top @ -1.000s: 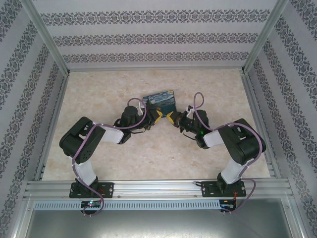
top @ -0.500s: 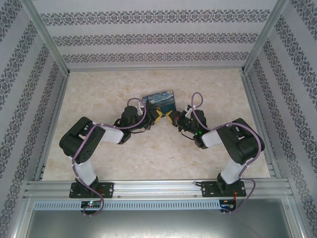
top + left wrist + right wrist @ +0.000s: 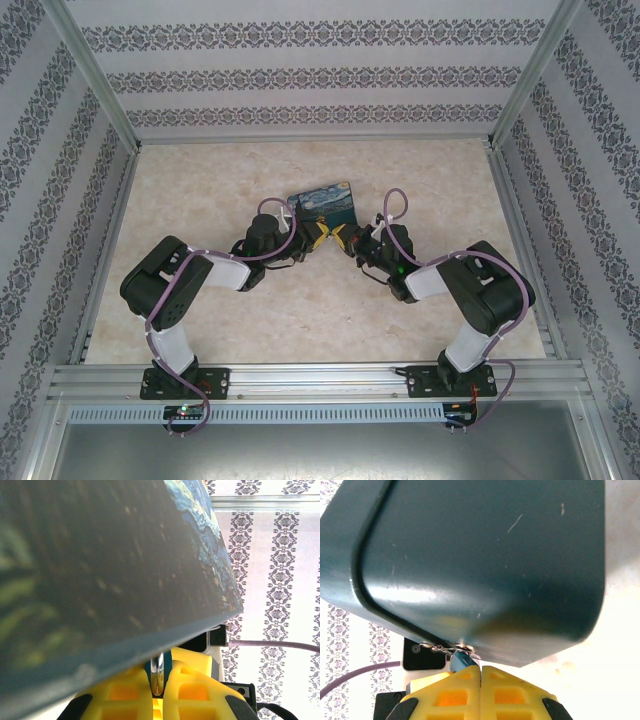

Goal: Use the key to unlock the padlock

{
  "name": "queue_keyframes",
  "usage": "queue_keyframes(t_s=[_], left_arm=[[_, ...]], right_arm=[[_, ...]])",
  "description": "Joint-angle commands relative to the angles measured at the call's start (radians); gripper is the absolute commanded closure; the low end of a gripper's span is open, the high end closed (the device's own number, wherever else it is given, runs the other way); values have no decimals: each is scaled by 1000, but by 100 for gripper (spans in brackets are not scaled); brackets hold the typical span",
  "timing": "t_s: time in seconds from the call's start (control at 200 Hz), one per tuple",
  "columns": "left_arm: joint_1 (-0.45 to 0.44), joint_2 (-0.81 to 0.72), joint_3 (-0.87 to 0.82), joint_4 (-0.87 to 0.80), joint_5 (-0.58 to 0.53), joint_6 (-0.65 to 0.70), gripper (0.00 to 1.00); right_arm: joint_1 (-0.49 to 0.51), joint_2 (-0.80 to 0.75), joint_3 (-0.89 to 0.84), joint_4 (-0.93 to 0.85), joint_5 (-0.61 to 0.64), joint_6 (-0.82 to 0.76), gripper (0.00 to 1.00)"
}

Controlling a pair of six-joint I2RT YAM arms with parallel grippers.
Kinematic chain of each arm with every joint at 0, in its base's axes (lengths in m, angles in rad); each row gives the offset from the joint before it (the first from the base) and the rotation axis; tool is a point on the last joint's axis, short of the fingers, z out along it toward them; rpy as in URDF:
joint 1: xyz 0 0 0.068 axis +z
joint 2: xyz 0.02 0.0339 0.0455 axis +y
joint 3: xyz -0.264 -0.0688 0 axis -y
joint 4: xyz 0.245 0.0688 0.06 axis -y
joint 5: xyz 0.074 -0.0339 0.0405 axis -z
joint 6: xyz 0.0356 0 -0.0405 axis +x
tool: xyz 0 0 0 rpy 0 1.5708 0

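Our right gripper [image 3: 480, 670] has its yellow fingers pressed flat together. They are clamped on the key [image 3: 460, 658], a thin dark sliver that comes out of the seam at the fingertips. The key's long axis leans away from the fingers and to their left, with the tip pointing at a small silver disc [image 3: 465, 646] just beyond it. We cannot tell whether the tip enters the disc. A thin wire loop [image 3: 431, 646] lies just left of the disc. Directly past these looms the dark teal box [image 3: 480, 565], and the pale table [image 3: 620, 645] shows to its right.

Our left gripper [image 3: 160, 669] is closed as well. Its fingers grip a narrow shiny metal piece edged in dark teal, which we take for the padlock [image 3: 157, 680]. That piece runs straight out along the fingers. The box's edge crosses just beyond it, and the patterned wall [image 3: 280, 580] stands farther off.

From above, the two grippers meet tip to tip on the near side of the box.
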Motion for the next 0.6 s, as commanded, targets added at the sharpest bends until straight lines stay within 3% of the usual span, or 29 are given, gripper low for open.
queue_keyframes(t_s=[0.0,0.2,0.555,0.595], left_arm=[[-55,-23,35,33,78,22,100],[-93,15,58,42,77,14,100],[-103,49,28,51,-13,-17,100],[-102,48,28,35,-28,-10,100]], right_arm=[[17,6,30,92,-58,17,100],[84,74,134,189,-63,65,100],[57,123,86,252,-42,97,100],[52,116,80,248,-45,89,93]])
